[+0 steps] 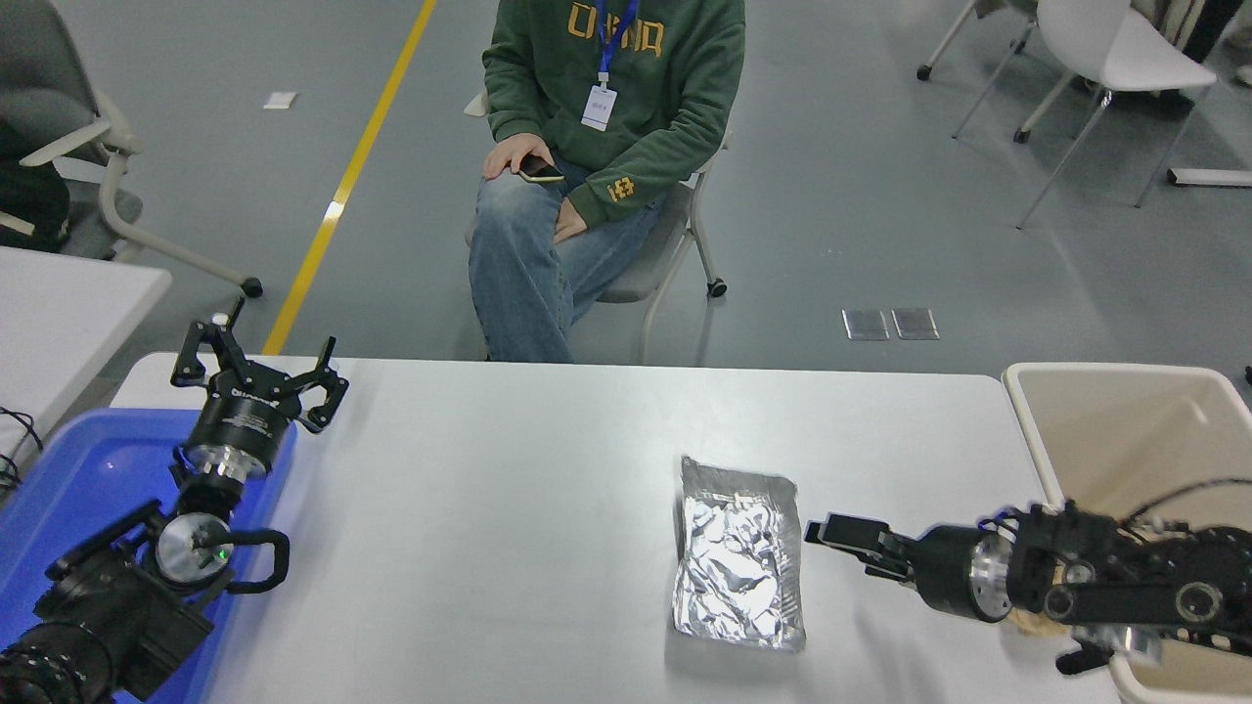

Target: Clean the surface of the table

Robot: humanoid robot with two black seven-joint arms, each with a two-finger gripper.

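The white table surface (pixel 509 508) carries a crumpled silver foil bag (pixel 738 567) right of centre. My right gripper (pixel 831 536) reaches in low from the right, its tip just off the bag's right edge, turned side-on, open and holding nothing. A crumpled brown paper wad (pixel 1025 622) near the table's right edge is almost wholly hidden behind that arm. My left gripper (pixel 256 376) stays parked at the lower left, open and empty, above the table's far-left corner.
A beige bin (pixel 1125 430) stands against the table's right end. A blue tray (pixel 88 469) lies under the left arm. A person (pixel 587 147) sits on a chair beyond the far edge, phone in hand. A smaller white table (pixel 59 303) is at left.
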